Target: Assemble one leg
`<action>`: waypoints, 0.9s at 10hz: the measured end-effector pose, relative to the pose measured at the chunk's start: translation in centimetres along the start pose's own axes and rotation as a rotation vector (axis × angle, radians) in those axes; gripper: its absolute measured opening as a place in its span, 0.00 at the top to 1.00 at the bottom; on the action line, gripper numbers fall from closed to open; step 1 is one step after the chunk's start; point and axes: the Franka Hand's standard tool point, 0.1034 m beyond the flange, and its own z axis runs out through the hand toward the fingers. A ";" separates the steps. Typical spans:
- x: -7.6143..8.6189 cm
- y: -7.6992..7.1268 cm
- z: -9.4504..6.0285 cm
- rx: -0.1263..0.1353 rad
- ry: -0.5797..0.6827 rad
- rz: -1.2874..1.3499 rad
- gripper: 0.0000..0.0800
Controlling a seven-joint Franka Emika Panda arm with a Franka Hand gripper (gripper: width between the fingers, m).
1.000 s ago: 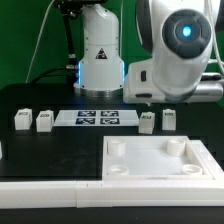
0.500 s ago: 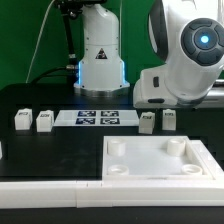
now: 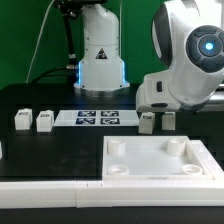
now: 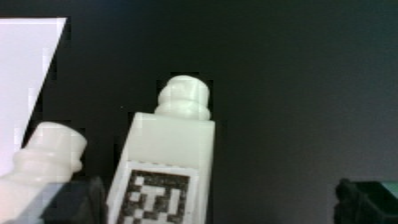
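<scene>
- The small white plastic rectangular leg with the black-and-white square tag lies on its side on the black table, one of a close pair at the exterior view's right, just behind the large flat white rimmed panel; its twin leg is right beside it
- Over the last second my arm's white housing has swung toward the exterior view's right and sunk lower over that pair, while no part has shifted; I judge I am lining up for the pick
- The gripper is spread wide and empty, one dark fingertip apart from the leg; the other is hard to make out
- Two spare legs and the marker board lie untouched
</scene>
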 end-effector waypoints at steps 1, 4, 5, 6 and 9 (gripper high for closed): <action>0.0 0.1 0.0 0.001 -0.002 -0.001 0.19; 0.0 0.6 0.0 0.008 -0.005 0.003 0.19; 0.0 0.7 0.0 0.010 -0.006 0.004 0.19; 0.1 1.0 0.2 0.012 -0.006 0.008 0.19; 0.2 1.6 0.6 0.014 -0.008 0.017 0.19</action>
